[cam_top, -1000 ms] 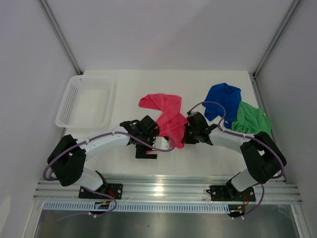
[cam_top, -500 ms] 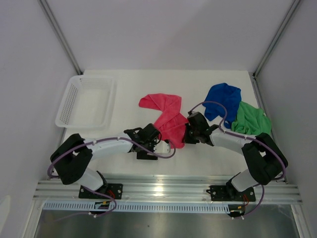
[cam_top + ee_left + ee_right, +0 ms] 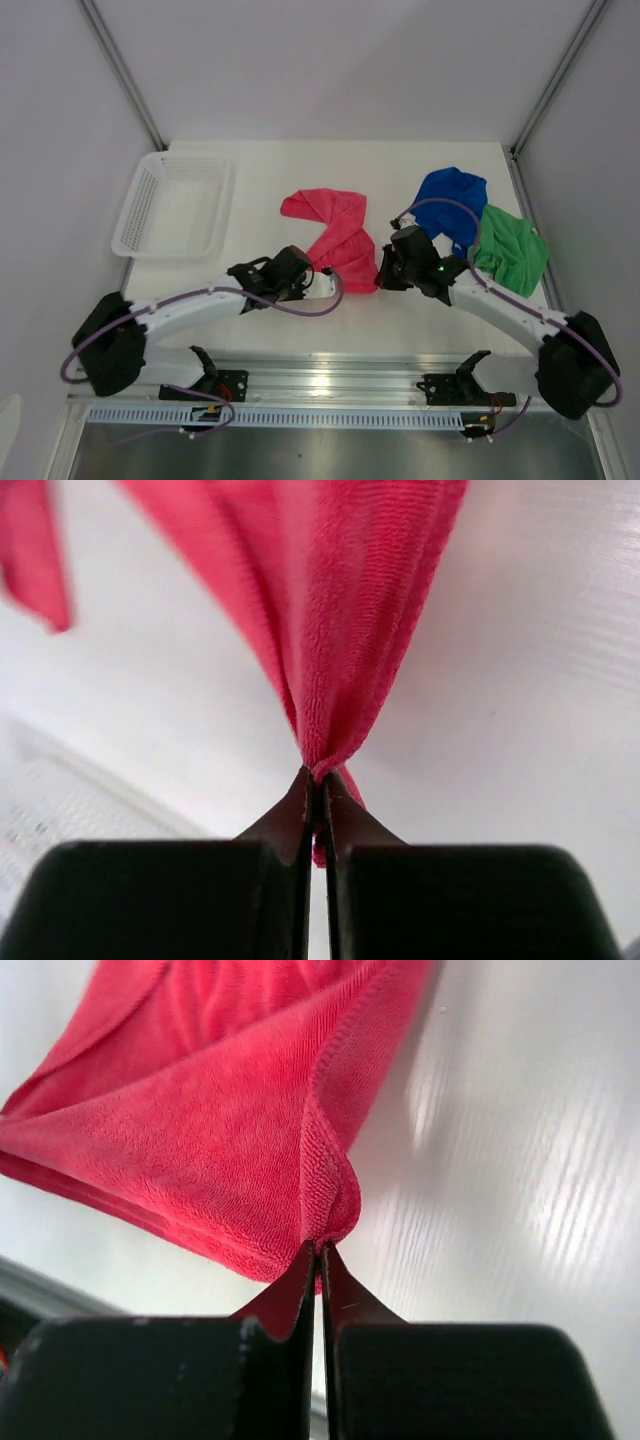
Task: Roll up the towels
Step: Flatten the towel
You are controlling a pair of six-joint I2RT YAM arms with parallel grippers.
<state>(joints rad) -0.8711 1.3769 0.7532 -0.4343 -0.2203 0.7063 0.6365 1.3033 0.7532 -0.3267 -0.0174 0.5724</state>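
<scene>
Barely started: none of the three towels is rolled yet.
The left gripper (image 3: pixel 316 783) and right gripper (image 3: pixel 318 1251) are each pinched tight on a near corner of the pink towel (image 3: pixel 335 235), which lies crumpled to the right of the basket (image 3: pixel 133 208). Farther right of the basket, the blue towel (image 3: pixel 450 200) and green towel (image 3: pixel 512 250) lie bunched, touching each other.
</scene>
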